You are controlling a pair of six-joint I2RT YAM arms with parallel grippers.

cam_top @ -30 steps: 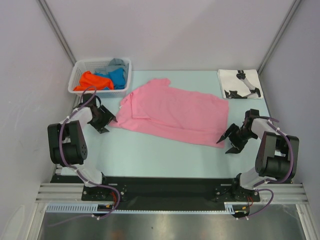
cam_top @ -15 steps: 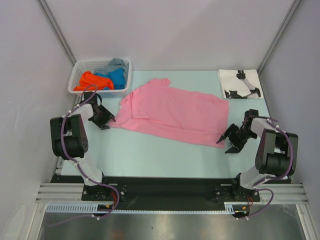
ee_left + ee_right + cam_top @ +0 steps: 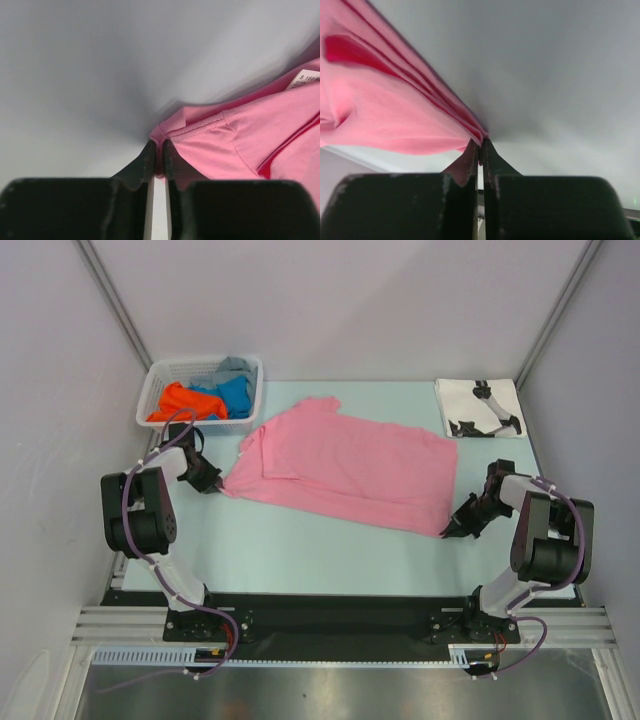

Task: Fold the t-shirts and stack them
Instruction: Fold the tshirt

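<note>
Pink t-shirt (image 3: 340, 465) – one, plain. It is laid out flat across the middle of the worktop (image 3: 300, 540), running slantwise from the far left to the near right. A narrow flap is seen folded over at its left end. In the left wrist view a small white size label (image 3: 309, 80) is shown at the neck; its print is too blurred to be read in full.

Left tool (image 3: 215, 485) – set low at the near-left corner of the pink t-shirt. Its two dark fingers are pressed together on a small fold of pink cloth at that corner, with the seamed edge gathered just above the tips.

Right tool (image 3: 452, 530) – set low at the near-right corner of the same shirt. Its fingers are likewise pressed together, and several stacked pink edges are pinched between the tips.

White t-shirt with black print (image 3: 480, 407) – one, folded into a flat rectangle at the far-right corner of the worktop, well apart from the pink one.

White lattice basket (image 3: 160, 380) – at the far-left corner. An orange t-shirt (image 3: 180, 402), a blue t-shirt (image 3: 235, 395) and a grey t-shirt (image 3: 233, 367) are held in it, crumpled, with the grey one furthest back.
</note>
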